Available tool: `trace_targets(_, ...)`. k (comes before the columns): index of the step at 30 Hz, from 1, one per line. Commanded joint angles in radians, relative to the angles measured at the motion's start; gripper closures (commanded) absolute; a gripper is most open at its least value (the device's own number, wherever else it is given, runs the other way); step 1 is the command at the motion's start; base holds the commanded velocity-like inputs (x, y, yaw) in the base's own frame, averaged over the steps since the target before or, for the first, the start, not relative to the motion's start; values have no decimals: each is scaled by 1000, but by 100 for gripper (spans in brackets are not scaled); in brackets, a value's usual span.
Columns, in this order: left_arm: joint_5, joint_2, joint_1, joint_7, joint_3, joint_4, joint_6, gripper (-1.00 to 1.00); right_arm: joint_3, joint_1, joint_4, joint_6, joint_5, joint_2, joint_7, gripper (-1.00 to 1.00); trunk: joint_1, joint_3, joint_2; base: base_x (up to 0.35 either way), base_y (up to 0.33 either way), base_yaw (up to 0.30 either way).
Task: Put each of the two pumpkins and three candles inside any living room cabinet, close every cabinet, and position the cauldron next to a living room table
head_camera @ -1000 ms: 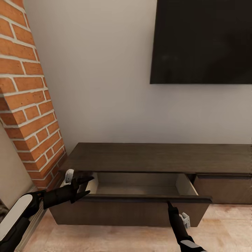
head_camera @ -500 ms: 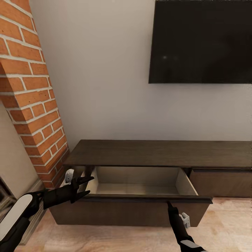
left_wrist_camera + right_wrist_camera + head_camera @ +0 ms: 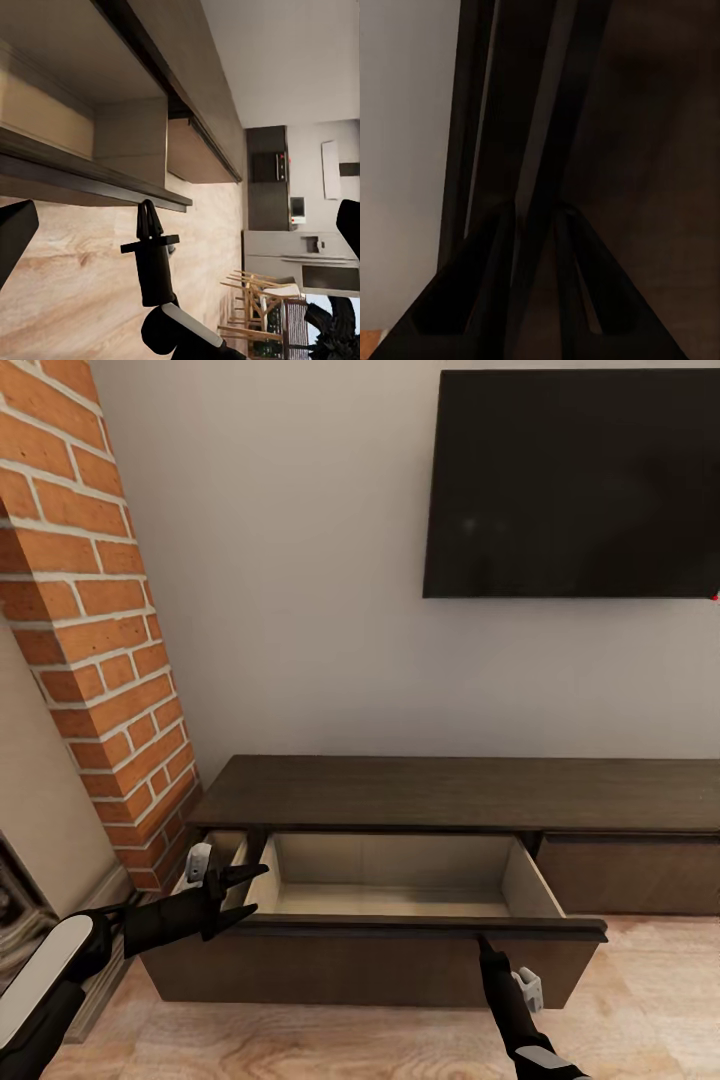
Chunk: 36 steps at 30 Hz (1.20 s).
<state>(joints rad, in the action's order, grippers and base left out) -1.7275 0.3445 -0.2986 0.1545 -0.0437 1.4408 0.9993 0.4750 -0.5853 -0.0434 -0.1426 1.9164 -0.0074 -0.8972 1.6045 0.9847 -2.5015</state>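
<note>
The long dark-brown cabinet stands against the wall with its left drawer pulled out. The drawer's pale beige inside holds nothing that I can see. My right gripper is shut, its tip against the drawer front's top lip; it appears the same way in the left wrist view and the right wrist view. My left gripper hangs open by the drawer's left end, with nothing between its fingers. Pumpkins, candles, cauldron and table are out of view.
A red brick column rises at the left of the cabinet. A black TV hangs on the wall above. A closed second drawer front lies to the right. Pale wood floor runs in front.
The whole view has shifted, so the camera has moved. The drawer stands further out from the cabinet, and more of its inside shows. Both grippers keep their states.
</note>
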Motion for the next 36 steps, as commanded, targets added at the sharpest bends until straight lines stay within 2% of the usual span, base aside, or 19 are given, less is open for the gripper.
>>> trace_targets(1, -11, 1, -1, 10, -1, 0, 1, -100, 8, -2, -1, -11, 7, 1, -16, 100, 0, 1, -1, -2, 0, 0)
trace_targets(36, -11, 1, -1, 10, -1, 0, 1, -100, 8, -2, -1, -11, 7, 1, -16, 100, 0, 1, -1, -29, 0, 0)
